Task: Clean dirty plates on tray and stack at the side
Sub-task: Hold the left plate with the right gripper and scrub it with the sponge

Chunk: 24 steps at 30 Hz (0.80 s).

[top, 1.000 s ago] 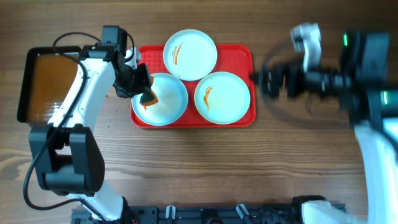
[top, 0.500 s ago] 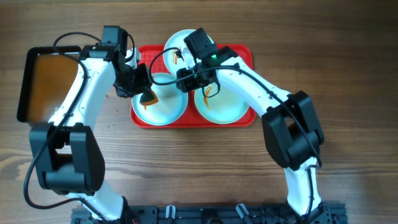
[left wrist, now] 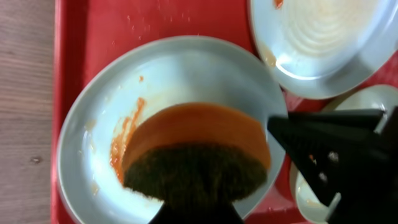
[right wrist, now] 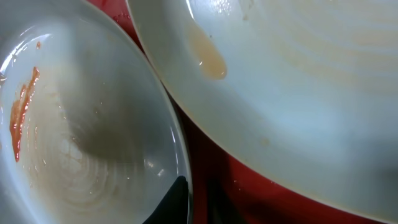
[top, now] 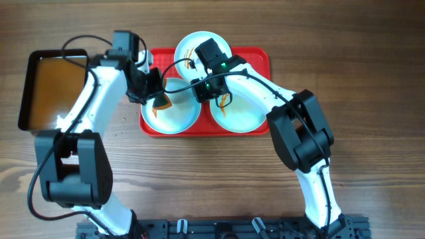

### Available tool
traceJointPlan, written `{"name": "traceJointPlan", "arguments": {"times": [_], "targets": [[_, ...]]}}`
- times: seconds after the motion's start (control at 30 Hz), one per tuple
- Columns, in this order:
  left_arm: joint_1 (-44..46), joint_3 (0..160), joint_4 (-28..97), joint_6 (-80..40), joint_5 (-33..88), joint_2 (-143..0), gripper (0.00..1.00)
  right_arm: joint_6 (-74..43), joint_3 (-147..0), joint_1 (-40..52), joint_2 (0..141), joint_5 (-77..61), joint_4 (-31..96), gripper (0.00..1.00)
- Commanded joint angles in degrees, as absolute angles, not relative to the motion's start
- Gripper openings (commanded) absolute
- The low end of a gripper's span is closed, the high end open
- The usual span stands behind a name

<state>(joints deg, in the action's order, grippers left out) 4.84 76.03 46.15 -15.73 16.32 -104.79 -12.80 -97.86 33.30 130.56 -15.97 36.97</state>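
Three pale plates lie on the red tray (top: 260, 58): a front-left plate (top: 178, 116), a back plate (top: 211, 48) and a front-right plate (top: 240, 114). My left gripper (top: 154, 98) is shut on an orange sponge (left wrist: 199, 134) with a dark scrub face, held just above the front-left plate (left wrist: 180, 68) beside an orange sauce smear. Reaching across the tray, my right gripper (top: 200, 91) is closing on that plate's right rim. In the right wrist view one finger sits inside the rim and one outside (right wrist: 198, 198). That plate (right wrist: 74, 143) shows a thin orange streak.
A black pan (top: 25, 93) of brownish water stands left of the tray on the wooden table. Both arms reach over the tray. The back plate (left wrist: 323, 43) and the front-right plate (left wrist: 367, 99) lie close against the front-left one.
My right arm swung in from the right side of the table over the tray and its jaws are closing on the front-left plate's rim. The left gripper with the sponge barely shifted.
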Motion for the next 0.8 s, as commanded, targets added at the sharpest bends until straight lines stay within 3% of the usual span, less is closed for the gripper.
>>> {"name": "traceJointPlan", "arguments": {"times": [0.0,0.13,0.23,0.33,0.37,0.4,0.57,0.77], "targets": [[6.2,69.2,40.4,-18.7,16.7,-105.1,0.04,-14.6,-97.6,33.3,132.2,-15.0,36.9,0.08],[7.4,64.4,33.9,-20.3,16.9,-105.1,0.04,-17.8,-97.6,33.3,132.2,-15.0,37.3,0.11],[8.8,63.4,32.0,-20.4,16.9,-105.1,0.04,-17.6,-97.4,33.3,132.2,-15.0,37.4,0.04],[10.6,62.7,29.7,-20.4,16.8,-105.1,0.04,-17.6,-97.4,33.3,132.2,-15.0,37.7,0.04],[10.9,62.6,29.5,-20.4,16.8,-105.1,0.10,-17.6,-97.4,33.3,132.2,-15.0,37.8,0.04],[11.1,62.6,29.3,-20.4,16.8,-105.1,0.57,-17.6,-97.4,33.3,132.2,-15.0,37.8,0.04],[10.3,63.2,30.0,-20.4,15.3,-103.8,0.39,-17.6,-97.4,33.3,132.2,-15.0,37.8,0.04],[10.3,63.4,31.3,-20.4,14.9,-101.2,0.32,-17.6,-97.4,33.3,132.2,-15.0,37.7,0.04]]}}
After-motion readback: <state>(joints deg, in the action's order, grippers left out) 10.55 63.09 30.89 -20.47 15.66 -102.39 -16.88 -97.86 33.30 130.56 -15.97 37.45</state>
